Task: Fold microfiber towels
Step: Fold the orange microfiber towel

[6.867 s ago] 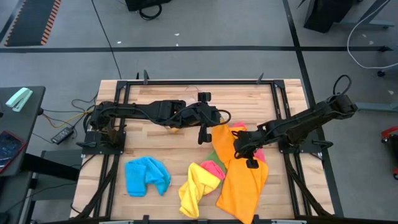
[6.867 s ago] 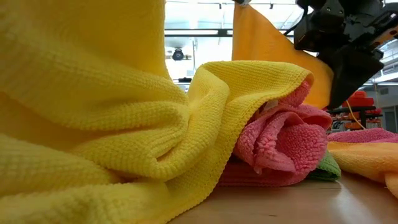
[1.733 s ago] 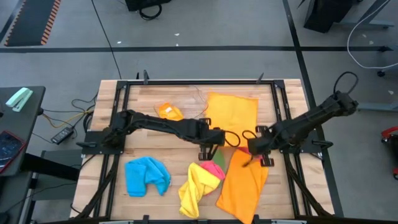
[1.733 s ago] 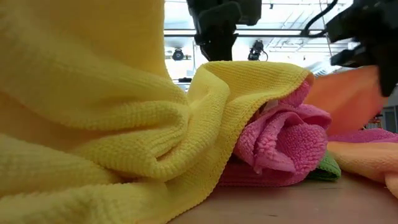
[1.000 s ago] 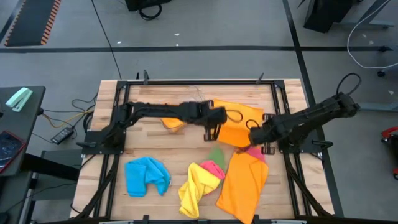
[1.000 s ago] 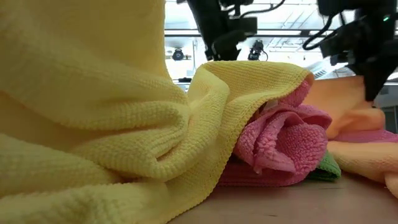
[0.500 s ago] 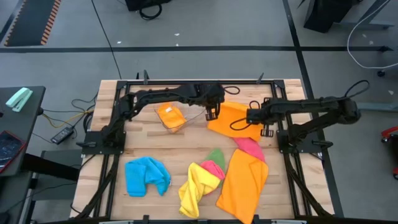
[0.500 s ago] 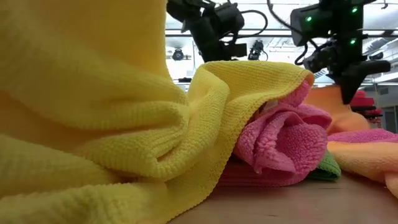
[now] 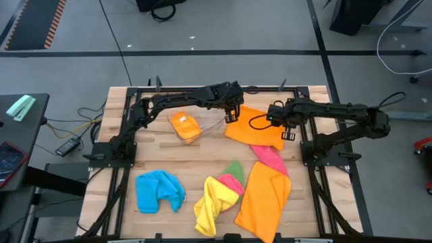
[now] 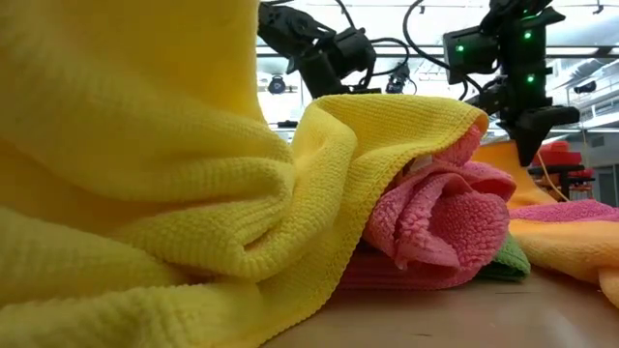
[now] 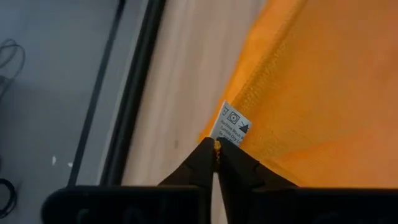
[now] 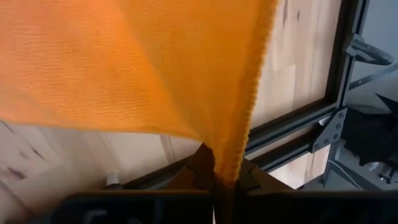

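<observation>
Orange towel [image 9: 255,129] at table's 1 o'clock, folded over, far corners held apart at 12 o'clock edge, likely to align the fold. Left gripper [image 11: 217,163] pinched shut on corner beside white care label [image 11: 231,122]; right gripper [image 12: 219,177] clamped on opposite hem. Clear tub [image 9: 191,125] just at 9 o'clock of towel, tight on that side. Second orange towel [image 9: 264,199], pink towel [image 9: 268,159], yellow towel [image 9: 212,202], blue towel [image 9: 159,190] crowd 6 o'clock; pink one touches held towel.

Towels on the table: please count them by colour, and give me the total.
Orange towels: 3
Blue towel: 1
Yellow towel: 1
Pink towels: 2
Green towel: 1
Total: 8
</observation>
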Available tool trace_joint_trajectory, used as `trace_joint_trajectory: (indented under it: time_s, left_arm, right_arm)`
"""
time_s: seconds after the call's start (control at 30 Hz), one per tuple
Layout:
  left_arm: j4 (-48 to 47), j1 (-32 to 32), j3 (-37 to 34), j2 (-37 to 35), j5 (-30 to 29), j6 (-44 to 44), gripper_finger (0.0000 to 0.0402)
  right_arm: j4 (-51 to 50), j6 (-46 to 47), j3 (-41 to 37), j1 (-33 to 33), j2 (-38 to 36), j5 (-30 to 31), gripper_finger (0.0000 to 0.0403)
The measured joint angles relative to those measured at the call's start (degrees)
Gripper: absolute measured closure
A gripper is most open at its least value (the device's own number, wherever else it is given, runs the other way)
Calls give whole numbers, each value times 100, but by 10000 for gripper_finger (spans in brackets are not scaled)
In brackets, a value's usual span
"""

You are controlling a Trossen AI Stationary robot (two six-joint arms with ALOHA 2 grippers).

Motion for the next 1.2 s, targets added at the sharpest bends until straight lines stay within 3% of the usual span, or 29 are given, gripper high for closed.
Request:
trace_joint_trajectory:
  time_s: [0.3, 0.47, 0.63, 0.83, 1.0, 1.2]
  left_arm:
    - [137, 51, 0, 9, -28, 418, 245]
    - [123, 14, 0, 9, -22, 851, 202]
    - [-444, -180, 0, -27, 463, 1301, 197]
    - [-1656, -568, 2, -30, 596, 1228, 222]
    - [-1889, -873, 2, -35, 703, 680, 231]
    - [-1893, -1263, -4, 95, 651, 988, 221]
  right_arm:
    - [161, 151, -2, -191, 11, 17, 297]
    - [-344, 646, -2, -191, 11, 17, 257]
    - [-504, 840, -2, -175, -47, -292, 244]
    - [225, 674, -2, 159, -308, -1037, 246]
    - [938, 990, -23, 784, -640, -1159, 246]
    - [1728, 1458, -431, 1791, -1198, -1148, 246]
